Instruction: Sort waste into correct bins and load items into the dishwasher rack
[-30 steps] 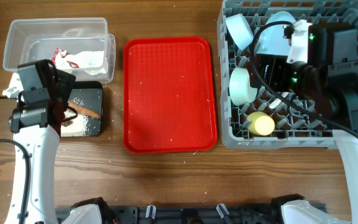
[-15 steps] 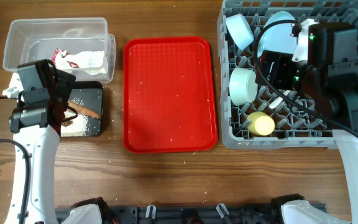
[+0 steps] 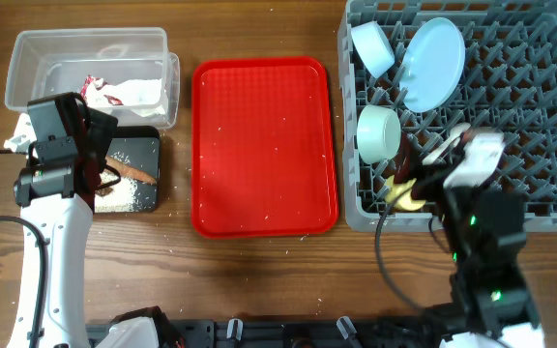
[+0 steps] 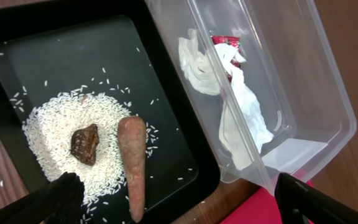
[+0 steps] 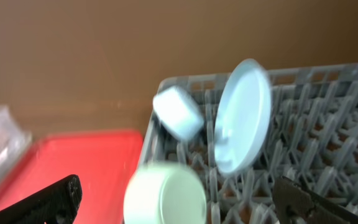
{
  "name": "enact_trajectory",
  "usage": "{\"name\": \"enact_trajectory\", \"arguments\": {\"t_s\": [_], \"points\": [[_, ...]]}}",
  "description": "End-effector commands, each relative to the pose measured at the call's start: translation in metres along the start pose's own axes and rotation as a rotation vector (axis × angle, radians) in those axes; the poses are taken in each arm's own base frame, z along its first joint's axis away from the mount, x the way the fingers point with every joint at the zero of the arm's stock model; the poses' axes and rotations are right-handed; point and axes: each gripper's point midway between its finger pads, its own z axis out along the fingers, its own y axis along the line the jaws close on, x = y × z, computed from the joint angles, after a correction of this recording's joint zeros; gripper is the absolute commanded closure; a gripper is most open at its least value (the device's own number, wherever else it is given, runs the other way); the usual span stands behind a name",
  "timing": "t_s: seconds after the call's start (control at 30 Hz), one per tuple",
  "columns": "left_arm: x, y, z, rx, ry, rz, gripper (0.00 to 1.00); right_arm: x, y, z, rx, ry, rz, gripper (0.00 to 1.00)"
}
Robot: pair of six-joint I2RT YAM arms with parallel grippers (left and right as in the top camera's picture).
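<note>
The grey dishwasher rack (image 3: pixel 540 116) holds a pale blue plate (image 3: pixel 431 63) on edge, one pale blue bowl (image 3: pixel 370 46) and another (image 3: pixel 378 132). The yellow cup (image 3: pixel 406 196) is partly hidden by my right gripper (image 3: pixel 424 179), which is open and empty at the rack's front edge. The blurred right wrist view shows the plate (image 5: pixel 244 115) and both bowls (image 5: pixel 178 113) (image 5: pixel 165 199). My left gripper (image 4: pixel 176 186) is open and empty above the black tray (image 4: pixel 55 56), which holds rice (image 4: pixel 48 124), a brown lump (image 4: pixel 84 143) and the carrot-like stick (image 4: pixel 132 165). The clear tub (image 4: pixel 303 74) holds the wrapper (image 4: pixel 227 46) with white paper. I cannot make out the spoon.
A red tray (image 3: pixel 264 145) with a few stray rice grains lies between the bins and the rack. The clear tub (image 3: pixel 85 72) sits behind the black tray (image 3: pixel 138 155) at the left. A strip of bare wooden table runs along the front.
My right arm has pulled back from over the rack toward the table's front edge, uncovering the plate. The left arm has not moved.
</note>
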Motion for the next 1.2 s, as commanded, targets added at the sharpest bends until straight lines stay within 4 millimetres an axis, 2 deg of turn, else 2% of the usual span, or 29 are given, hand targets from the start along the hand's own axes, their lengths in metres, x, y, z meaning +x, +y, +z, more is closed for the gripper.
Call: {"name": "enact_trajectory", "arguments": {"t_s": [0.0,0.2,0.4,0.5,0.73,1.17], "points": [[-0.007,-0.002,-0.003,0.004,-0.022,0.010,0.00,0.034,0.006,-0.012,-0.083,-0.018,-0.114,0.00],[-0.007,-0.002,-0.003,0.004,-0.022,0.010,0.00,0.073,0.000,-0.021,-0.084,-0.063,-0.110,0.00],[-0.007,-0.003,-0.003,0.005,-0.022,0.010,0.00,0.084,-0.002,-0.024,-0.099,-0.104,-0.109,0.00],[-0.007,-0.003,-0.003,0.005,-0.022,0.010,0.00,0.072,-0.009,-0.029,-0.069,-0.164,-0.110,0.00],[-0.007,-0.003,-0.003,0.004,-0.022,0.010,0.00,0.065,-0.019,-0.028,-0.028,-0.236,-0.114,0.00],[-0.007,-0.003,-0.003,0.004,-0.022,0.010,0.00,0.066,-0.019,-0.027,-0.027,-0.228,-0.114,0.00]]}}
